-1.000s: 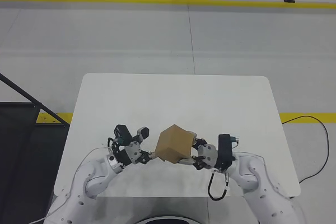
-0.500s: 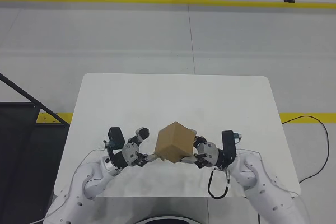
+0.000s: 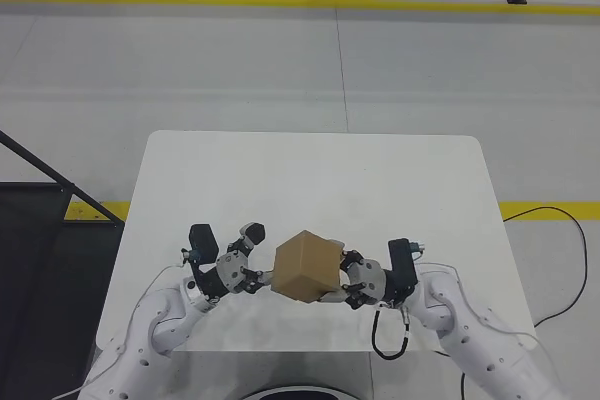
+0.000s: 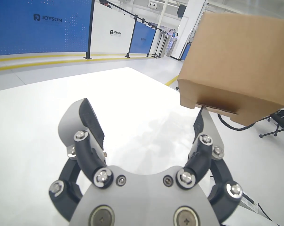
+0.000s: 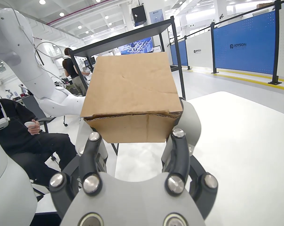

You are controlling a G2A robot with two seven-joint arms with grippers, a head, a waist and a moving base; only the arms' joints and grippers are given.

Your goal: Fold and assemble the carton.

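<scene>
The carton is a plain brown corrugated-cardboard box, roughly cube-shaped, with its flaps folded in so that it reads as a closed box. It is off the table, raised above the near half and turned so one corner points away from the robot. The right gripper clamps it from the side, a finger on either flank. In the right wrist view the carton shows a creased panel and a raw fluted edge along a fold. In the left wrist view its underside shows a tucked flap seam; the seam looks not quite flush, though shadow makes that uncertain.
</scene>
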